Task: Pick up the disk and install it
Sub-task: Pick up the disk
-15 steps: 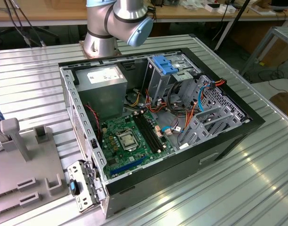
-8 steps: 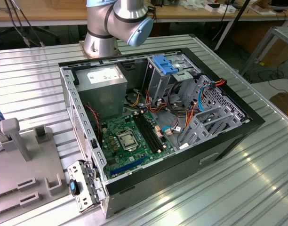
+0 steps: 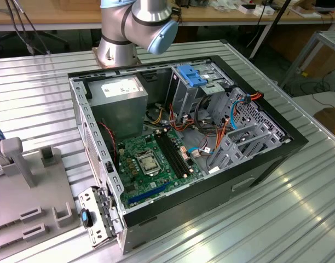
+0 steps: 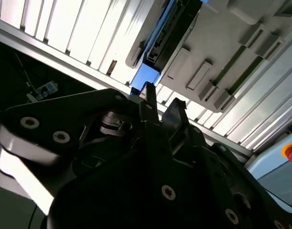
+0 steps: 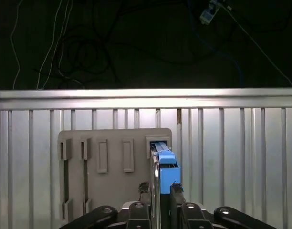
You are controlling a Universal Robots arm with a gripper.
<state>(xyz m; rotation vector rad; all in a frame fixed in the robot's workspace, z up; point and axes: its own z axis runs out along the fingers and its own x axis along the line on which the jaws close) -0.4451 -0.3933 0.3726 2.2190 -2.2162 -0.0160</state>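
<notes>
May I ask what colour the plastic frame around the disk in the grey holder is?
The frame is blue, clearest in the first wrist view.

Hidden, cropped or unclear bits

Arm [image 3: 137, 24]: cropped by the exterior view's upper edge, just base + one joint seen. Grey holder [image 3: 25, 186] runs off the exterior view's left. In first wrist view the disk [image 5: 167, 167] stands edge-on in the holder's slot, so its flat faces are unseen. Its near end sits behind the gripper [image 5: 159, 191], whose body is cropped by the frame edge. In second wrist view the gripper [image 4: 162, 98] is a dark mass covering much of the disk [image 4: 162, 33]. Red button [image 4: 291, 152] is half cut off, what it's on unclear. Area past the table [image 5: 232, 143] too dark to read.
</notes>
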